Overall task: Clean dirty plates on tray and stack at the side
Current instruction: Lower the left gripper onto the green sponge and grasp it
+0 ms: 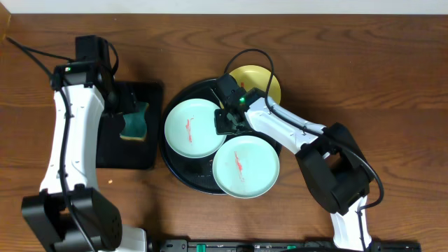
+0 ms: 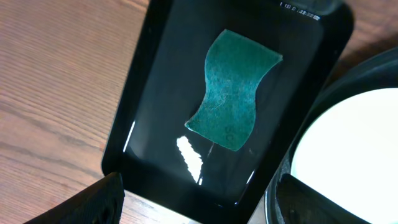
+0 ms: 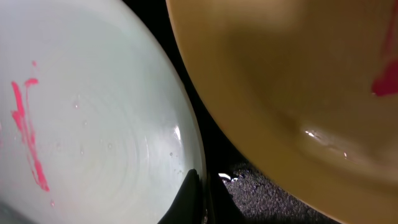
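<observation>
Overhead: closed end effector (image 1: 224, 126) touching plate (image 1: 189, 129)

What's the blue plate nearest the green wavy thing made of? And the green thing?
The blue plate looks like glazed ceramic or hard plastic, I can't tell which: smooth and glossy, with a bright glint. The green sponge looks like a matte, fuzzy scrubbing pad, soft enough to curl into a wave.

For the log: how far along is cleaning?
Done: nothing stacked aside. In hand: right tool shut at a mint round plate's rim; left tool open over the green sponge. Left: it, the other mint plate and yellow plate, all red-smeared, on the round black tray.
</observation>
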Tool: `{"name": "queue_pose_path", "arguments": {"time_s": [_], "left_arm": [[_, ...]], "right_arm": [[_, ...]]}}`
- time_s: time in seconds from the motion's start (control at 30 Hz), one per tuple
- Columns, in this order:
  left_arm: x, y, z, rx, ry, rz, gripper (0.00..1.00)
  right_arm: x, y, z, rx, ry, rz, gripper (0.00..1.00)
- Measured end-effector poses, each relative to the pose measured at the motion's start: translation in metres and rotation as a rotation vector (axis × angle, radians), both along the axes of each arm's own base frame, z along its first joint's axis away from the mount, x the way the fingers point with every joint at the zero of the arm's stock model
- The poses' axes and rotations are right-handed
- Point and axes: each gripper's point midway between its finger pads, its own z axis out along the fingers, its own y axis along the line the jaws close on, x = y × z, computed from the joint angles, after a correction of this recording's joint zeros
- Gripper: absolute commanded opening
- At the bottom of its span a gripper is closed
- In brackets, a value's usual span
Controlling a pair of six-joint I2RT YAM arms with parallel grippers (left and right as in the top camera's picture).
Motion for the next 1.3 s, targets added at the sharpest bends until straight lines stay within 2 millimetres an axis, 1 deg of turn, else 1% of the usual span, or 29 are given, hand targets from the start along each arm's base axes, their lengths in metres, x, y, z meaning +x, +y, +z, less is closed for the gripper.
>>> {"name": "queue_pose_path", "arguments": {"time_s": [0.17,0.23,0.43,0.53,0.77,0.87,0.93,1.0,1.07,1.2,1.3], "left_arm": [[0.002,0.0,-0.018,-0.006,0.054,-0.008,0.77],[0.003,-0.001,-0.027,-0.014,0.083,-0.032,0.72],[0.007,-0.009,-0.061,-0.061,0.173,-0.126,0.64],[0.006,-0.01,-0.081,-0.075,0.234,-0.167,0.64],[0.012,-0.01,-0.114,-0.089,0.286,-0.205,0.63],[0.016,-0.01,-0.126,-0.095,0.292,-0.214,0.55],[0.018,-0.011,-0.132,-0.098,0.296,-0.216,0.51],[0.019,-0.011,-0.136,-0.102,0.297,-0.218,0.5],[0.021,-0.011,-0.138,-0.101,0.295,-0.219,0.49],[0.027,-0.01,-0.138,-0.095,0.27,-0.22,0.42],[0.029,-0.01,-0.14,-0.093,0.263,-0.215,0.28]], "right_arm": [[0.001,0.001,-0.001,-0.001,0.002,0.0,0.01],[0.001,0.001,-0.001,-0.002,0.002,0.0,0.01],[0.001,0.001,-0.002,-0.002,0.001,0.003,0.01],[0.001,0.001,-0.001,-0.002,-0.002,0.013,0.01],[0.001,0.002,-0.001,-0.002,-0.005,0.028,0.01],[0.001,0.002,-0.001,-0.002,-0.005,0.029,0.01],[0.001,0.002,-0.001,-0.002,-0.006,0.031,0.01],[0.001,0.002,-0.001,-0.002,-0.006,0.031,0.01],[0.001,0.002,-0.001,-0.002,-0.006,0.031,0.01],[0.001,0.002,-0.001,-0.002,-0.006,0.033,0.01],[0.001,0.002,-0.001,-0.002,-0.006,0.034,0.01]]}}
